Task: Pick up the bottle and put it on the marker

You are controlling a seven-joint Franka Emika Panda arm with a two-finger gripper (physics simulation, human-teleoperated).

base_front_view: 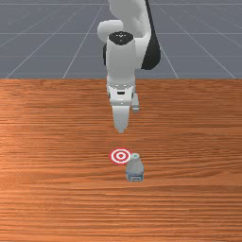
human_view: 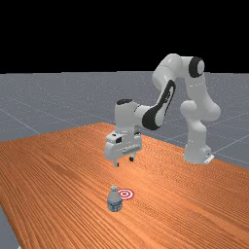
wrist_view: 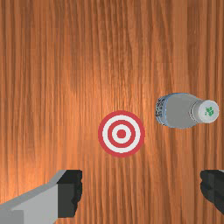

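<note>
The grey bottle stood upright on the grained, orange-brown wooden bench, just beside the marker, toward the front view's right and nearer that camera. It had rounded shoulders, a smooth body, a printed, blue-edged band low down and a round white cap bearing a green mark. The marker lay flat, a disc of concentric red and white rings. Above the bench, the fingers were spread wide, holding nothing, their black tips blocky and notched.
</note>
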